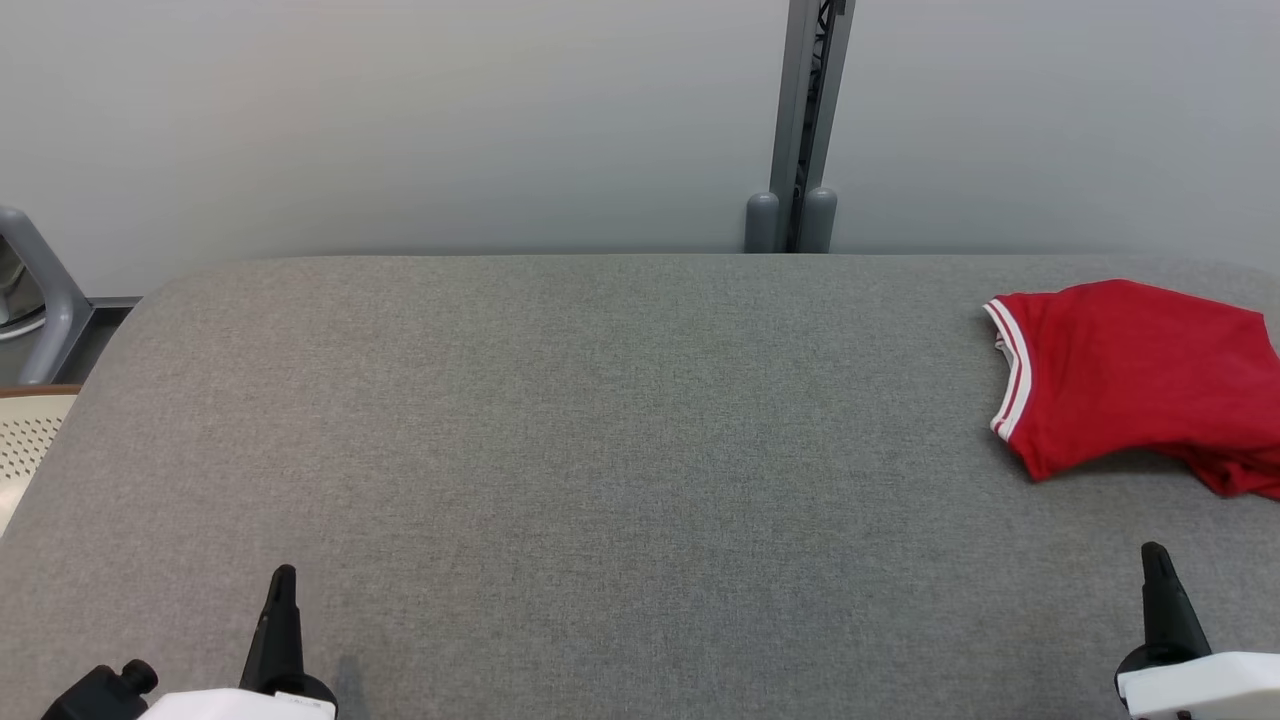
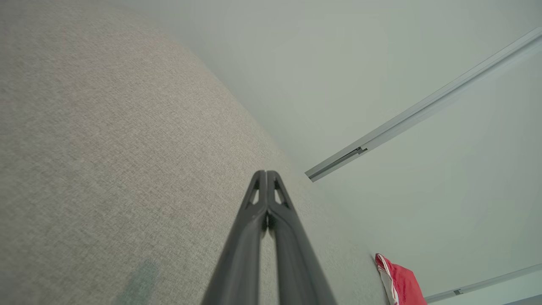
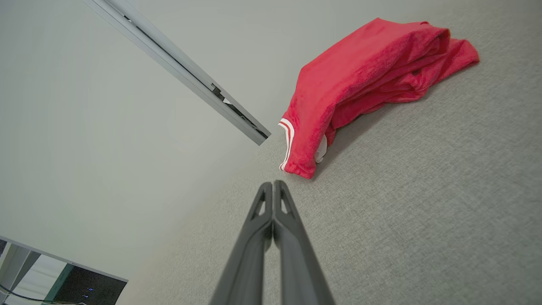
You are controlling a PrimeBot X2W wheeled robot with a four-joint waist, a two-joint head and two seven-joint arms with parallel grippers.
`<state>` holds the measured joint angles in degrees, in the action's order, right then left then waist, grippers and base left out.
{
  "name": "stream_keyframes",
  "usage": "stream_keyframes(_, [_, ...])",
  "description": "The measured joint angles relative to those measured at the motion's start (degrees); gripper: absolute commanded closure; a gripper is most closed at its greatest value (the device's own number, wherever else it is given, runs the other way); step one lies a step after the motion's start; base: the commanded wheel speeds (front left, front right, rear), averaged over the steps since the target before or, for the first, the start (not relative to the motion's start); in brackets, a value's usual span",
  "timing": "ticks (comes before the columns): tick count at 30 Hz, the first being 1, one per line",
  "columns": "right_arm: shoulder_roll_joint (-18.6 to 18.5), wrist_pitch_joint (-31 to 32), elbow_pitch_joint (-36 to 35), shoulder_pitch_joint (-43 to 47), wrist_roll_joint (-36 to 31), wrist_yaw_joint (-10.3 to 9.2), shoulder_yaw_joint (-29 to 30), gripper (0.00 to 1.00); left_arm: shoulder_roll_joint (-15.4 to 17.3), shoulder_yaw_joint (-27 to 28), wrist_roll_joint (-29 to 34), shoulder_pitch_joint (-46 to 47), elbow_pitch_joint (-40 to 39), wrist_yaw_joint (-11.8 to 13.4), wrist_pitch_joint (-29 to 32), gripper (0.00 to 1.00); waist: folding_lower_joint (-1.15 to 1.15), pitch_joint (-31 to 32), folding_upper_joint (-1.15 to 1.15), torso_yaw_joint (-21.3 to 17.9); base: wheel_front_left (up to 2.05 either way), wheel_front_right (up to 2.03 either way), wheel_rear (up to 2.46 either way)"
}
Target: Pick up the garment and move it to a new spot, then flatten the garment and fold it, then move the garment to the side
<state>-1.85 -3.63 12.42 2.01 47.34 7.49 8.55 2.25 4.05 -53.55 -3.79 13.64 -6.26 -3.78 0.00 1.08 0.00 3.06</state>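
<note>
Both jaws pressed together, pointing forward

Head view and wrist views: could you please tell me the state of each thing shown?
garment, bunched in loose folds, lying unheld on the table.
left end effector, shut, empty.
right end effector, shut, empty, short of the garment.

Everything is lit brightly and evenly by soft, diffuse light. A thin, soft shadow is cast under the garment (image 1: 1130, 370) onto the table (image 1: 600, 450). In the wrist views the table's edge is bowed by wide-angle distortion, and the left one is rendered paler.
</note>
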Motion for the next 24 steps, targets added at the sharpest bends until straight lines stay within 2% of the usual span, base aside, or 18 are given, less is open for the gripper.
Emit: stream_keyframes(24, [-0.27,3.88,0.77,-3.05,17.52,-0.01,-0.86,1.00,0.18,0.91,-15.06,3.75,0.16,-0.33,4.08,1.00,0.00,-0.40,0.00,-0.97,0.00,0.00,0.00])
